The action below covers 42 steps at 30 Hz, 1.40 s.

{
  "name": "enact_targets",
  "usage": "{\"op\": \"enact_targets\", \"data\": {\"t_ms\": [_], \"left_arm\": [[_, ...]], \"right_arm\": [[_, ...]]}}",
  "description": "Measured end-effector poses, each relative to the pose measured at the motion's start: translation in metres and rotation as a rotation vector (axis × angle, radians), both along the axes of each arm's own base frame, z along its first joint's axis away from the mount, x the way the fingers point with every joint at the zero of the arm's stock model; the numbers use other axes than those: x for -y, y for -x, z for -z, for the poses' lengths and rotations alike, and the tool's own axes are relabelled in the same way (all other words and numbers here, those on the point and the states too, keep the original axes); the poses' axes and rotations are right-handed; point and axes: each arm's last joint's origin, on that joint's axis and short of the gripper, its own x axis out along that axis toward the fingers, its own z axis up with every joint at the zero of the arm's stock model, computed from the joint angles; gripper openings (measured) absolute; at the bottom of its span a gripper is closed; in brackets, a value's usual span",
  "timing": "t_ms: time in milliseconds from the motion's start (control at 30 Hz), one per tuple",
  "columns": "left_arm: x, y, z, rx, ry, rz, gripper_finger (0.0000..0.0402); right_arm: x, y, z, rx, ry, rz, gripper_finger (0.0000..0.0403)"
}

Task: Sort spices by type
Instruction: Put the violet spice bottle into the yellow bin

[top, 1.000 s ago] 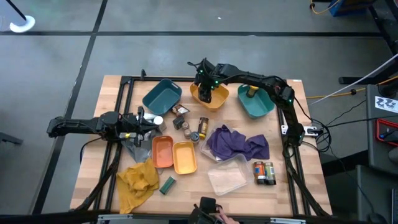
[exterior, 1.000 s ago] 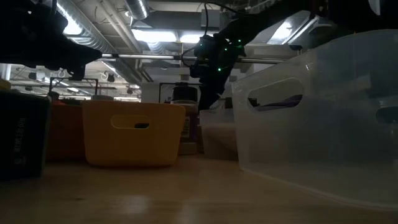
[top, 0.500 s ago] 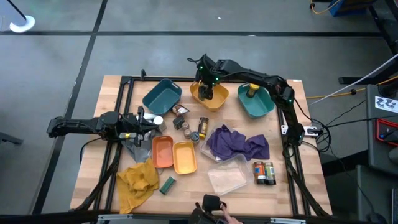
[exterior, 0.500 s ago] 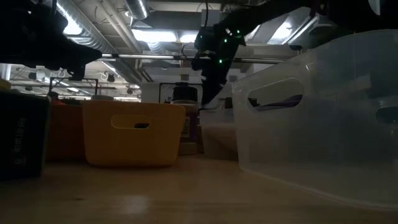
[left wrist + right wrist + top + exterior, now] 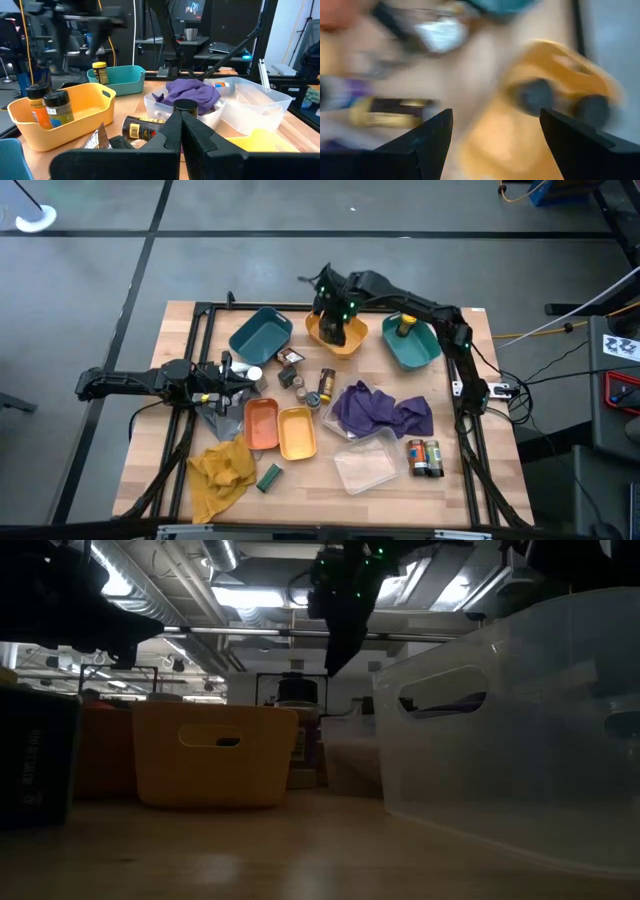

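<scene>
My right gripper (image 5: 335, 318) hangs open above the far yellow tray (image 5: 358, 340), touching nothing; in the low view it (image 5: 333, 658) is high over the table. Its wrist view shows two dark-lidded jars (image 5: 535, 95) standing in that tray (image 5: 560, 60). My left gripper (image 5: 240, 376) waits shut at the table's left, beside a white-lidded jar (image 5: 253, 373). Its wrist view shows the shut fingers (image 5: 180, 127), the two jars (image 5: 59, 107) in the yellow tray, a yellow-lidded jar (image 5: 100, 73) in the teal tray and a jar lying on its side (image 5: 142, 128). More jars (image 5: 322, 385) stand mid-table.
A second teal tray (image 5: 260, 335) sits far left of centre. Orange (image 5: 261, 423) and yellow (image 5: 297, 432) trays, a clear tray (image 5: 365, 463), a purple cloth (image 5: 380, 408), a yellow cloth (image 5: 220, 470), a dark tin (image 5: 268, 477) and two jars (image 5: 424, 456) fill the near half.
My right gripper has risen at a slant above the far yellow tray, climbing well above the table in the low view. The left arm and the things on the table have kept still.
</scene>
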Motion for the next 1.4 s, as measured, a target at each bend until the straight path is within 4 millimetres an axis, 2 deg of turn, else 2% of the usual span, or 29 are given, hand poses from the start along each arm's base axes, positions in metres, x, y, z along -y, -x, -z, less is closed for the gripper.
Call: {"op": "enact_targets", "data": {"t_ms": [100,200,467,667,767,900,1167,1400], "left_arm": [[0.0,0.0,0.0,-0.002,-0.021,0.0,0.0],[0.0,0.0,0.0,-0.002,-0.025,0.0,0.0],[0.0,0.0,0.0,-0.002,-0.022,0.0,0.0],[0.0,0.0,0.0,-0.002,-0.021,0.0,0.0],[0.0,0.0,0.0,0.0,-0.005,0.0,0.0],[0.0,0.0,0.0,0.004,0.045,0.0,0.0],[0.0,0.0,0.0,0.008,0.107,-0.001,0.0],[0.0,0.0,0.0,0.008,0.109,-0.001,0.0]], "right_arm": [[-0.03,-0.007,0.002,-0.017,-0.098,-0.075,0.0299],[-0.068,-0.017,0.005,-0.035,-0.106,-0.164,0.0299],[-0.166,-0.038,0.001,0.02,0.095,-0.323,0.0299],[-0.213,-0.045,0.013,0.019,0.18,-0.373,0.0299],[-0.222,-0.048,0.024,-0.01,0.185,-0.392,0.0299],[-0.223,-0.053,0.037,-0.043,0.184,-0.392,0.0299],[-0.199,-0.054,0.041,-0.082,0.169,-0.335,0.0299],[-0.185,-0.053,0.044,-0.107,0.062,-0.295,0.0299]]}}
